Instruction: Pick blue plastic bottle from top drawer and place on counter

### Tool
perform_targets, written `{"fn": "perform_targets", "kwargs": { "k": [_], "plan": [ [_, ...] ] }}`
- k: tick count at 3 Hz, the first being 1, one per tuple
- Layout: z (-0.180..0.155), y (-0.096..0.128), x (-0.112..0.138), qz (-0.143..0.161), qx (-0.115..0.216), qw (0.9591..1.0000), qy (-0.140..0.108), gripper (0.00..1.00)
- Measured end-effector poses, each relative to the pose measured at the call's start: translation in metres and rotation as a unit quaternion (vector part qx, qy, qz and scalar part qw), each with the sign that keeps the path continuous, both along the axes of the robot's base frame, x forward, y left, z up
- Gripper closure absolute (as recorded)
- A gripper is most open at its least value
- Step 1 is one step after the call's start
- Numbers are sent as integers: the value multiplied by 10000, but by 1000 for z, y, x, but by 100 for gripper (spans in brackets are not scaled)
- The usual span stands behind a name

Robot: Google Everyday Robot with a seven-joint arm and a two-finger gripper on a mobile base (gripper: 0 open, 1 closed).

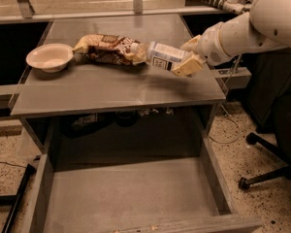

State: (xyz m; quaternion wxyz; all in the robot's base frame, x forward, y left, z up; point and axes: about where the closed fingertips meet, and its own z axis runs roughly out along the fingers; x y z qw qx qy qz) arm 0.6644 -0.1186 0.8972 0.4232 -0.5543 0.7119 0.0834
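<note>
The blue plastic bottle point(162, 55) lies almost on its side over the right part of the counter point(111, 89), its white cap next to the snack bag. My gripper point(186, 56) comes in from the right and is shut on the bottle's base end, with cream fingers point(186, 67) above and below it. I cannot tell whether the bottle touches the counter. The top drawer point(131, 193) stands pulled out below the counter, with a few dark items at its back.
A brown-and-cream snack bag point(109, 49) lies mid-counter, just left of the bottle. A white bowl point(49, 57) sits at the counter's left. An office chair base point(269, 171) stands on the floor at the right. Cables hang under the counter.
</note>
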Motion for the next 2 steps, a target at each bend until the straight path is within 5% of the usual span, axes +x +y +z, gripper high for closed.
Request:
{"fn": "perform_targets", "kwargs": {
  "k": [2],
  "plan": [
    [-30, -13, 6, -269, -549, 9975, 344, 100]
  ]
}}
